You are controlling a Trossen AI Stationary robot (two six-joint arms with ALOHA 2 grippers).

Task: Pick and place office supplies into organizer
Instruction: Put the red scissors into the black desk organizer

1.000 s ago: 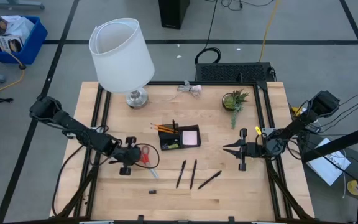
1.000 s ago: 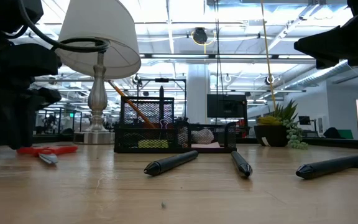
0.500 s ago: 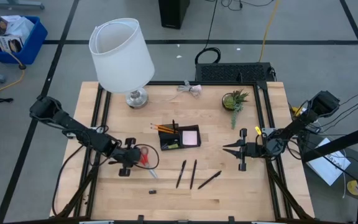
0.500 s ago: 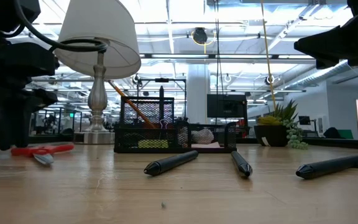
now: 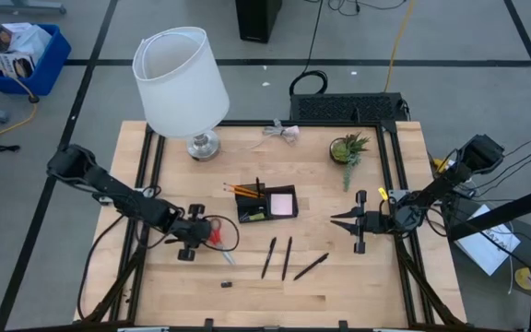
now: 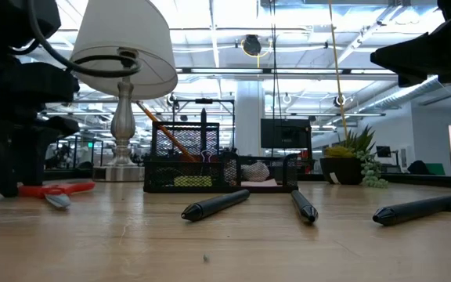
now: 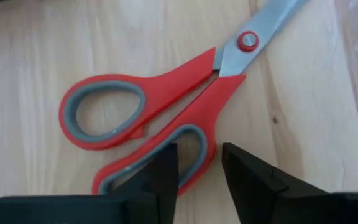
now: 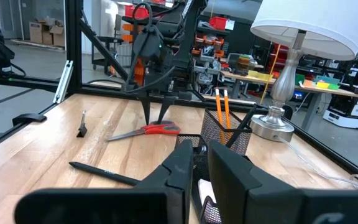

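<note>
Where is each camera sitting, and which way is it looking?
High view: above the table, looking straight down; both arms show, left gripper over the scissors, right gripper waiting.
Low view: at tabletop height, looking across at the pens and organizer; dark arm parts at the edges.
Left wrist view: looks down past its fingers, slightly apart, onto the scissors.
Right wrist view: looks past its own fingers toward the lamp.
Shared: all four views show the scissors.

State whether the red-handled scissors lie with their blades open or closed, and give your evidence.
Closed. In the left wrist view the scissors lie flat on the table, their two handle loops close together and the blades overlapped past the pivot.
</note>
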